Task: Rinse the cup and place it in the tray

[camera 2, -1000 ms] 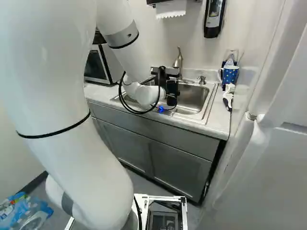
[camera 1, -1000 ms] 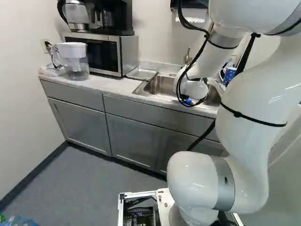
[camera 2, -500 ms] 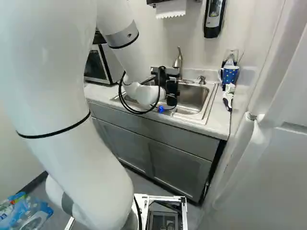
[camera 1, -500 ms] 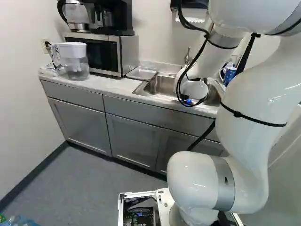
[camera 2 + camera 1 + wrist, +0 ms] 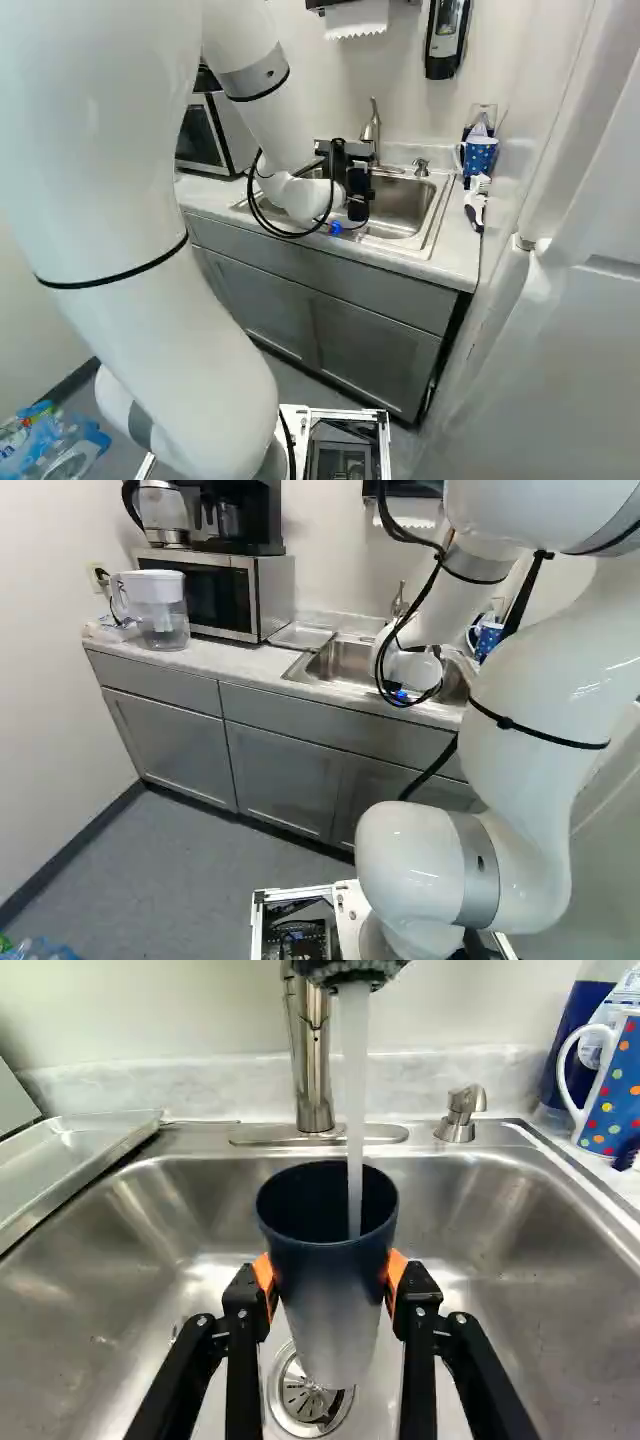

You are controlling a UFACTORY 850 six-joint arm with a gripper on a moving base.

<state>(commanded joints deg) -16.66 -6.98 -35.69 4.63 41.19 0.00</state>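
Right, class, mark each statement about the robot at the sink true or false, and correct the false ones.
1. The gripper holds the cup between its two fingers. True.
2. The faucet is off. False: water runs from it into the cup.
3. The cup's mouth faces down. False: it faces up.
4. The tray lies beside the faucet, away from the cup. True.
5. The dotted mug stands inside the sink. False: it stands beside it.

- Cup (image 5: 325, 1290), dark blue above and fading to pale grey at the base, held mouth up over the sink (image 5: 520, 1260), a stream of water (image 5: 355, 1090) running into it
- Tray (image 5: 88, 1150), shallow, silvery, with a raised rim, lying beside the sink basin
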